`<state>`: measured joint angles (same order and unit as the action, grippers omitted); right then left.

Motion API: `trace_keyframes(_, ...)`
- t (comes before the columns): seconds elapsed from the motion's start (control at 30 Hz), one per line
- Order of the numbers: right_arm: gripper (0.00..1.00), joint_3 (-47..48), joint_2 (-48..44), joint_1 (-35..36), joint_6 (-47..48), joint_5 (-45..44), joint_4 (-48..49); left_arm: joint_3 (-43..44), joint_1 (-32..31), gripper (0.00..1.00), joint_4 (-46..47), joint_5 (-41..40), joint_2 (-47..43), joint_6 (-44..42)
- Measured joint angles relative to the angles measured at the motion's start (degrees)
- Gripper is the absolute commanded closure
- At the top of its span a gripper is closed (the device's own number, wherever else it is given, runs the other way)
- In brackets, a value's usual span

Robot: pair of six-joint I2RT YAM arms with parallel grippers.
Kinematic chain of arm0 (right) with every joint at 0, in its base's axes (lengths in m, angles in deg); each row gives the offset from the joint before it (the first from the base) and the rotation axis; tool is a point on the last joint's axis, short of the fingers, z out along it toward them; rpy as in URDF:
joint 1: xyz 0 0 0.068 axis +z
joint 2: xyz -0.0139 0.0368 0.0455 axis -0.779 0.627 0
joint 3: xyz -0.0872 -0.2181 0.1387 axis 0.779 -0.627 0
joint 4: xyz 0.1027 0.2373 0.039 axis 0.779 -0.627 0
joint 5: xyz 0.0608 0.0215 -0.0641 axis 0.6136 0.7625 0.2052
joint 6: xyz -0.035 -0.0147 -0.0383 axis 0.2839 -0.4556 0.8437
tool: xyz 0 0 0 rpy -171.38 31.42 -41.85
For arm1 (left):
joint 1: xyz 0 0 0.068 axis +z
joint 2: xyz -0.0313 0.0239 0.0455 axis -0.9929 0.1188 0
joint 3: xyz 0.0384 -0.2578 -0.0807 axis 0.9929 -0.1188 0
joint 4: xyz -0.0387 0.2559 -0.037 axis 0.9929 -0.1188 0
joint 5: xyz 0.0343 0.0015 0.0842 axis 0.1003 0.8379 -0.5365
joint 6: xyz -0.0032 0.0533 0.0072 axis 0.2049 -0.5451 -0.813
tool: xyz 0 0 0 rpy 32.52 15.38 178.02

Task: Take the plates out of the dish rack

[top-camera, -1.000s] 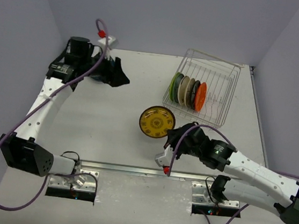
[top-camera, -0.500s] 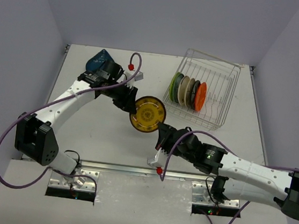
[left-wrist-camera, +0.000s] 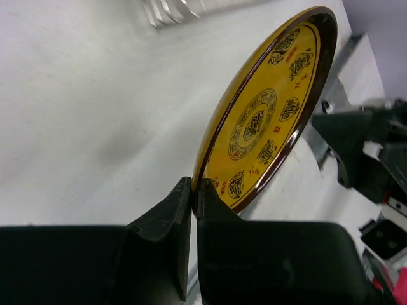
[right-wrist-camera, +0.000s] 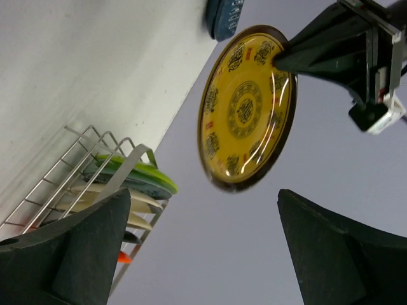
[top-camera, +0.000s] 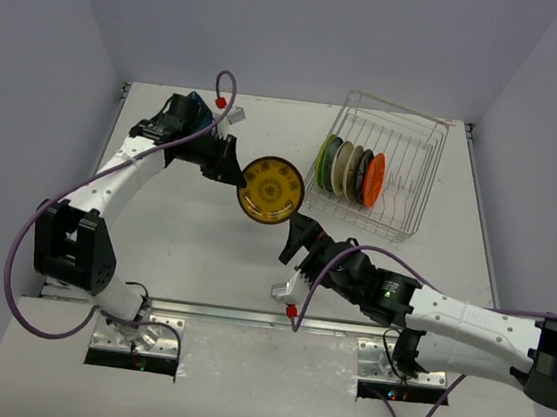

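My left gripper (top-camera: 234, 176) is shut on the rim of a brownish-yellow plate (top-camera: 273, 190) with a dark rim and printed emblems, and holds it above the table's middle. In the left wrist view the fingertips (left-wrist-camera: 191, 190) pinch the plate's (left-wrist-camera: 267, 114) lower edge. My right gripper (top-camera: 300, 241) is open and empty just below the plate; the right wrist view shows the plate (right-wrist-camera: 247, 108) ahead of it. The silver wire dish rack (top-camera: 407, 143) at the back right holds several upright plates: lime green (top-camera: 323, 159), cream (top-camera: 342, 169), black (top-camera: 361, 174), orange (top-camera: 374, 180).
A dark blue dish (top-camera: 200, 116) lies at the back left behind my left arm; it also shows in the right wrist view (right-wrist-camera: 224, 14). The rack's right half has bare dividers. The table's rails run along the near edge (top-camera: 246, 316).
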<state>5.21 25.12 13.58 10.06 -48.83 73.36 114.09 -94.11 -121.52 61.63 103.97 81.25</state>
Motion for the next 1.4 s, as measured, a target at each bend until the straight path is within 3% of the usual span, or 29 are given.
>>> trace_keyframes(0.17,0.01,0.0,-0.1,-0.8,-3.5,-2.6,1.2,8.9,6.8,1.00,5.4,-1.3,10.2,4.2)
trace_keyframes(0.37,0.01,0.7,0.3,-4.7,-11.7,-5.7,0.0,19.4,7.6,1.00,12.2,-7.7,24.7,8.4)
trace_keyframes(0.7,0.01,18.0,8.1,-18.0,-37.3,-5.7,-14.2,31.6,8.2,1.00,17.2,-17.7,46.1,12.7)
trace_keyframes(0.93,0.01,29.7,11.5,-27.0,-56.2,0.4,-23.5,36.9,9.1,0.98,18.1,-17.9,50.6,14.4)
trace_keyframes(1.07,0.01,35.0,14.8,-32.6,-66.1,5.6,-29.0,41.1,9.5,0.87,17.8,-18.0,53.5,15.0)
trace_keyframes(1.33,0.01,43.2,21.8,-44.8,-80.6,13.6,-37.0,42.0,10.2,0.81,17.0,-18.5,56.3,16.0)
trace_keyframes(1.4,0.01,44.4,22.8,-46.3,-82.8,15.0,-37.8,42.3,10.2,0.74,16.8,-18.7,56.3,16.0)
